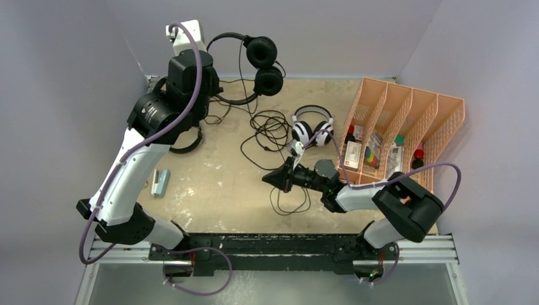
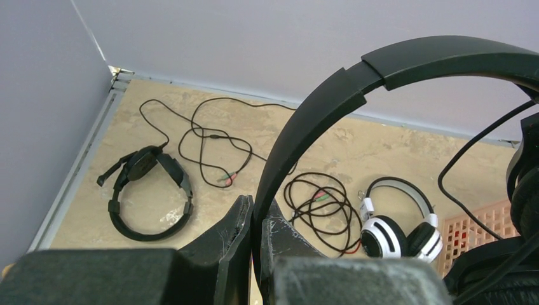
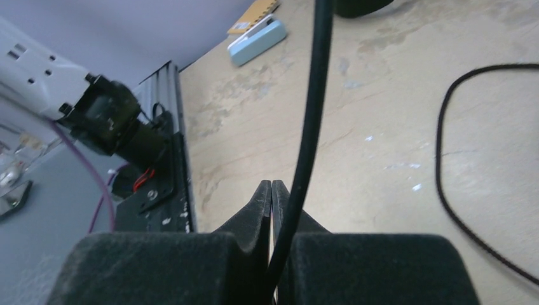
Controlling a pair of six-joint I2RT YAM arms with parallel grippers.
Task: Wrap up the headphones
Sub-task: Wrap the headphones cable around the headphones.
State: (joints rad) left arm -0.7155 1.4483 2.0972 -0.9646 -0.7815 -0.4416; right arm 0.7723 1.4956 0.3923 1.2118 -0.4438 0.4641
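My left gripper (image 2: 257, 206) is raised at the back left, shut on the headband of the larger black headphones (image 2: 356, 82); their ear cups (image 1: 262, 52) hang against the back wall. The white-and-black headphones (image 1: 313, 127) lie mid-table beside a loose pile of black cable (image 1: 270, 130). The small black headphones (image 2: 149, 197) lie at the left, partly under my left arm in the top view. My right gripper (image 1: 273, 179) sits low over the table's middle, fingertips together, a thin black cable (image 3: 311, 114) running up from between its fingers.
An orange file rack (image 1: 407, 121) holding small items stands at the right. A light blue object (image 1: 160, 181) lies near the left front. Grey walls close the left, back and right. The black rail (image 3: 168, 165) borders the near edge.
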